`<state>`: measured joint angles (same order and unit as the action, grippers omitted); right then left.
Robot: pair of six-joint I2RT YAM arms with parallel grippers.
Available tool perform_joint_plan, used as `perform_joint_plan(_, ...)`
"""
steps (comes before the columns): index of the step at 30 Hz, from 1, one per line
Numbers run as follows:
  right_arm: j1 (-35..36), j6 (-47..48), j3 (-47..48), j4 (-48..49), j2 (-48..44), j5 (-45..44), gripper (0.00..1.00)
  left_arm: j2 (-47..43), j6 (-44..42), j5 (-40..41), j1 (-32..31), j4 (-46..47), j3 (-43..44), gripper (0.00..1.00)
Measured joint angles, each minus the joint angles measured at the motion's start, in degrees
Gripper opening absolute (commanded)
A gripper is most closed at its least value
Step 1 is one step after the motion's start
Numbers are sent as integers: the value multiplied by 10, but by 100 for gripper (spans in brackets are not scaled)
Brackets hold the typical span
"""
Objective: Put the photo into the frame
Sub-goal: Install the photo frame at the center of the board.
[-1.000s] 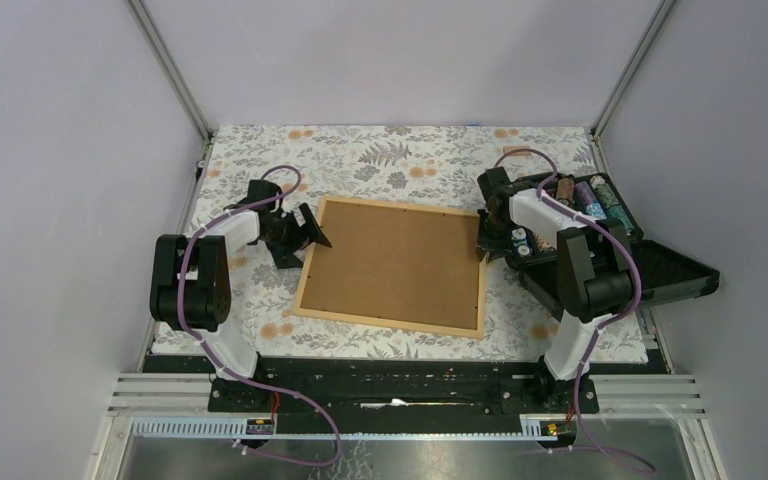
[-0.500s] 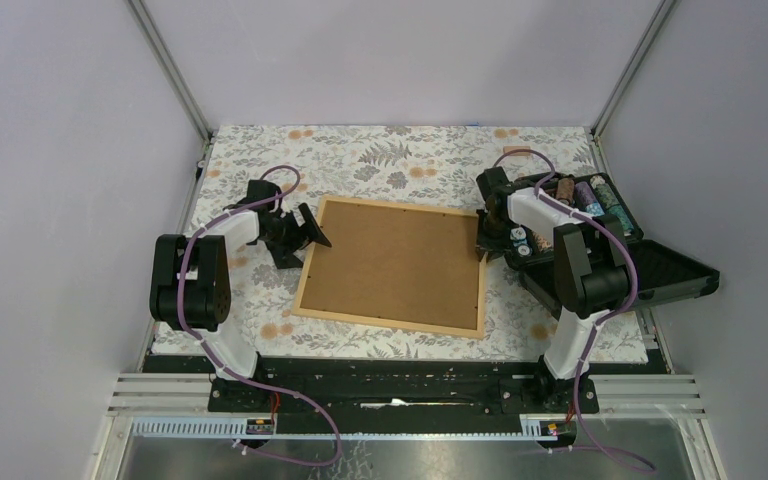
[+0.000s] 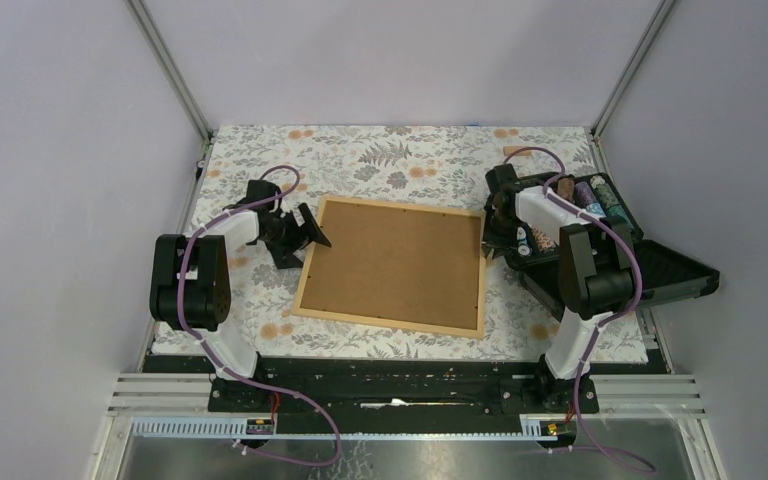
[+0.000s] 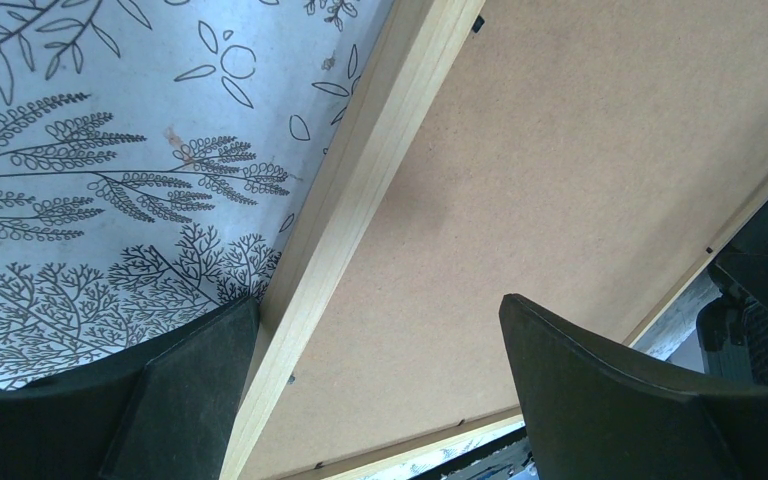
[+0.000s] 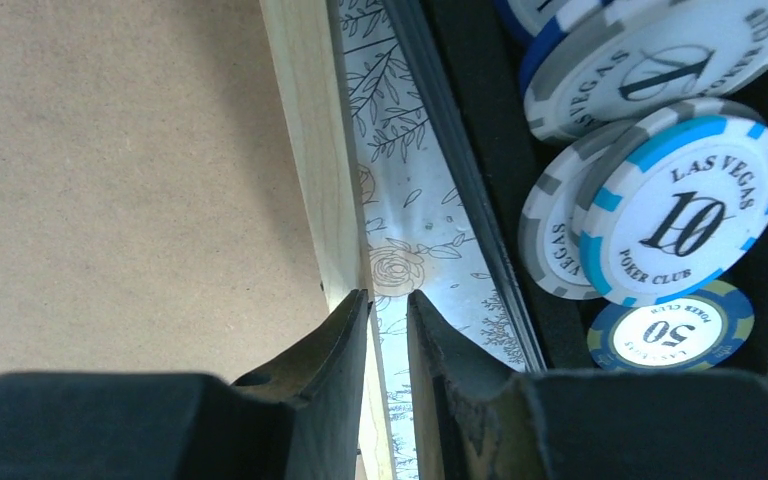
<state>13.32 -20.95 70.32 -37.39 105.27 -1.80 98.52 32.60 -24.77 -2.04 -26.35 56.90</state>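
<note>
Tablecloth (image 3: 400, 160) under frame (image 4: 355, 190); chips (image 5: 675, 215) legible wrist-only

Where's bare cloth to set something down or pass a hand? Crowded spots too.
Free: the floral tablecloth strip between the light wooden picture frame and back wall; a slimmer strip between frame and arm bases. Crowded: the right gripper sits over the narrow gap between frame and black poker-chip case; the left gripper sits open at the frame's left edge.

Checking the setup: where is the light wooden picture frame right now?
Top view: the light wooden picture frame lies brown backing up, mid-table on the floral cloth, with the open black poker-chip case just to its right.
</note>
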Motion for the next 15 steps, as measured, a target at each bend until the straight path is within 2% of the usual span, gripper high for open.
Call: perform_joint_plan(15, 0, -1, -6, 23, 6, 33, 27, 2, 0, -3, 2, 0, 1, 97)
